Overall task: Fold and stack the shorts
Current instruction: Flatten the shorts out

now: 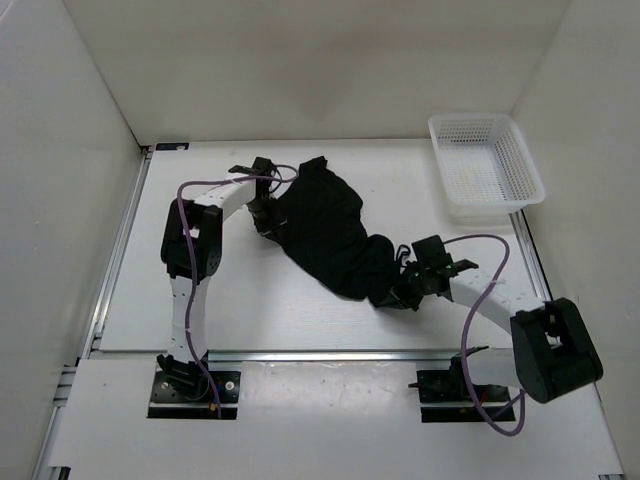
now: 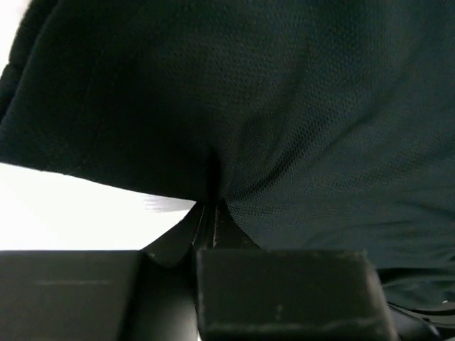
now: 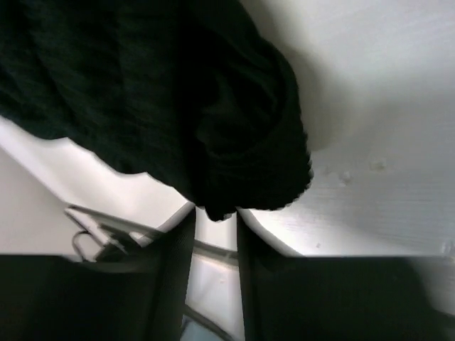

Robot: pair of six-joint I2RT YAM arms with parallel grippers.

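Shorts (image 1: 330,232) gripped at both ends

Your left gripper (image 2: 210,213) was clenched on a pinch of the black fabric, fingers pressed together at the garment's left edge. The shorts ran in a rumpled band across the middle of the table (image 1: 250,300). Your right gripper (image 3: 215,213) appeared to nip a bunched corner at its fingertips, though a slim gap showed lower down. The white mesh basket (image 1: 487,170) sat well apart, at the far right corner.

White links (image 1: 187,310), black joint housings (image 1: 552,352), purple cables (image 1: 478,237); left tool (image 1: 272,222), right tool (image 1: 392,295) black.
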